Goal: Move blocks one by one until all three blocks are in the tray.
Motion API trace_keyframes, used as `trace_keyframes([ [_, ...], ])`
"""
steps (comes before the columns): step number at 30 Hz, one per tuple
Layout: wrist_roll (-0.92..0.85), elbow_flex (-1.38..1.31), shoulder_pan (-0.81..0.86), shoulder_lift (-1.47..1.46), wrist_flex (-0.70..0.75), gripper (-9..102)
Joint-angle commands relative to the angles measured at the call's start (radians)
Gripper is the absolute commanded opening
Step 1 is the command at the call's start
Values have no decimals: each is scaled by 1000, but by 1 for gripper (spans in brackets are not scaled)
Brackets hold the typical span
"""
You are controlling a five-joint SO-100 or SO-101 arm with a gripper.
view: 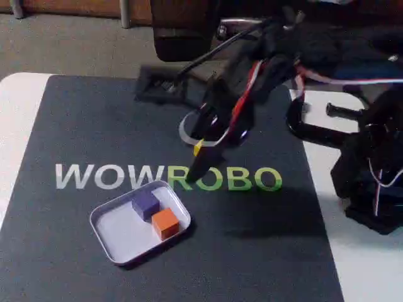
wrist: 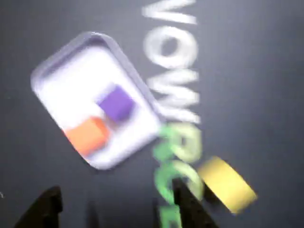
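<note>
The pale tray [view: 116,242] lies on the dark mat at the lower left of the fixed view, and the purple block [view: 145,204] and the orange block [view: 165,223] sit inside it, touching at a corner. The yellow block [view: 198,148] appears to rest on the mat just above the green "R", partly behind the black arm. My gripper [view: 194,167] hangs over the lettering between that block and the tray. In the wrist view the gripper [wrist: 114,211] is open with nothing between its fingers [wrist: 187,204]. The yellow block [wrist: 227,185] is outside the right finger, and the tray [wrist: 71,85] with the purple block [wrist: 116,104] and the orange block [wrist: 88,135] is at the upper left.
A loop of white cable hangs from the arm near the gripper. The arm's base and a black clamp [view: 371,170] stand at the right on the white table. The wrist view is blurred by motion.
</note>
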Motion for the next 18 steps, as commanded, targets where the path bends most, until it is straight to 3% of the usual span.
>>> trace_keyframes([
  [1, -38, 94, 78, 186, 15, 27],
  [18, -109, 175, 314, 181, -12, 27],
])
